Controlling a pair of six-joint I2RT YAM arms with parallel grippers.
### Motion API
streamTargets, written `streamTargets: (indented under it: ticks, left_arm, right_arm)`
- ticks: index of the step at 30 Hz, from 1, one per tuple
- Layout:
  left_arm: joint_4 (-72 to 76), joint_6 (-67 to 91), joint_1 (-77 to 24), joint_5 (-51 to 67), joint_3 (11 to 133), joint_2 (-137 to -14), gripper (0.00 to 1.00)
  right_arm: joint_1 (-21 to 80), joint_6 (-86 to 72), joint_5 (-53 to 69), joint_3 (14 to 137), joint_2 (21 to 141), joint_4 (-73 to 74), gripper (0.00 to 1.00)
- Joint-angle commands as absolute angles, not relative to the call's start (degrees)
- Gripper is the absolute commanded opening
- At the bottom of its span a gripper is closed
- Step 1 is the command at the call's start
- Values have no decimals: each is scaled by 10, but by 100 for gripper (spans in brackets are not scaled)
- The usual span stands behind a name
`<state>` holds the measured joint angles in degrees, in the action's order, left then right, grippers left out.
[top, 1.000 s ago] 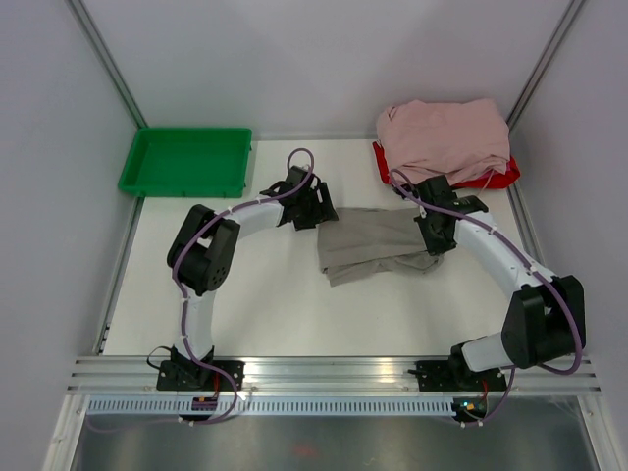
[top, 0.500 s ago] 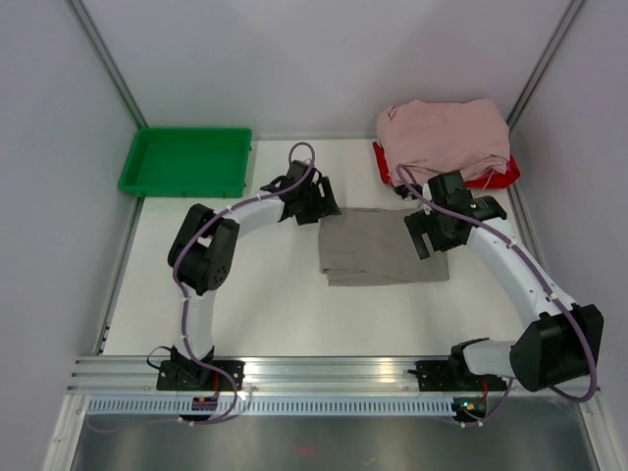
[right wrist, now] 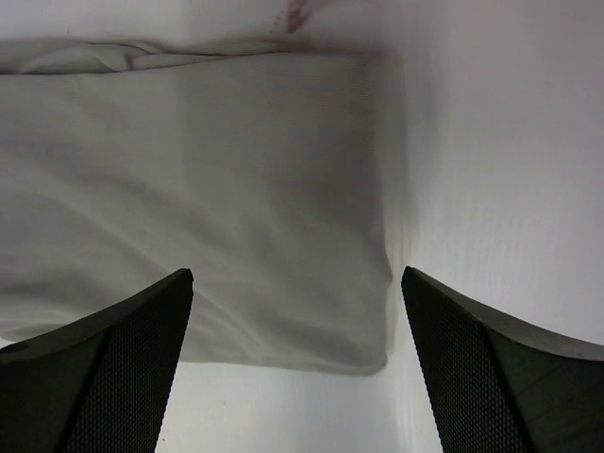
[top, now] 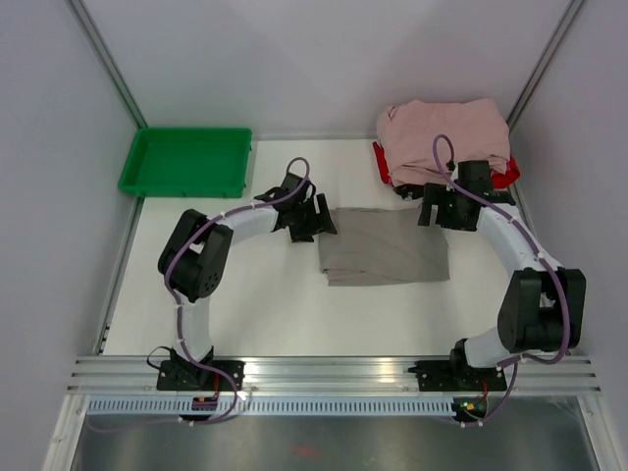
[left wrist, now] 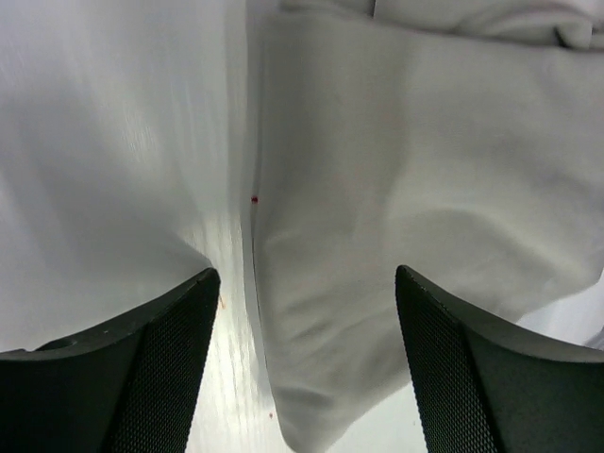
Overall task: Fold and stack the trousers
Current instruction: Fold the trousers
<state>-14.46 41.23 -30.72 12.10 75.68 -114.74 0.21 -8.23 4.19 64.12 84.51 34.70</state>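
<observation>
Silver rail (top: 334, 371) runs along the near edge and carries both arm bases. Beyond it is the white table (top: 265, 304). Past its middle, a little right of centre, lie the trousers (top: 385, 247), folded into a flat taupe rectangle. A thin lip of a lower layer shows along the near left side.

The left gripper (top: 316, 218) hangs at the rectangle's far left corner. In the left wrist view its jaws stand wide apart with nothing between them. The left edge of the cloth runs up through the gap, with table on one side and soft creased fabric on the other.

The right gripper (top: 439, 212) hangs at the far right corner. In the right wrist view its jaws are also spread wide and hold nothing. Smooth cloth fills most of the gap, and its right edge and one corner lie close to the right jaw. It is clear of the fabric; whether the left gripper touches it cannot be told.

Farther back, a green tray (top: 184, 160) sits at the far left corner. At the far right, pink garments (top: 444, 137) are heaped on a red tray (top: 497, 179), just behind the right gripper.
</observation>
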Motion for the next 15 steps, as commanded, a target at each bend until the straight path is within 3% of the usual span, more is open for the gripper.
streamTargets:
  ticks: [1,8,15]
  left_arm:
    - [-125,411,-308,150,723,-1110,81]
    - [-55,433,-308,174,685,-1122,81]
    - [-53,437,-308,170,690,-1139,81]
  right_arm:
    - [6,-101,130,620,893,244,98]
    - [5,-106,139,546,930,138,98]
    - [-23,-95,133,580,942,152,98]
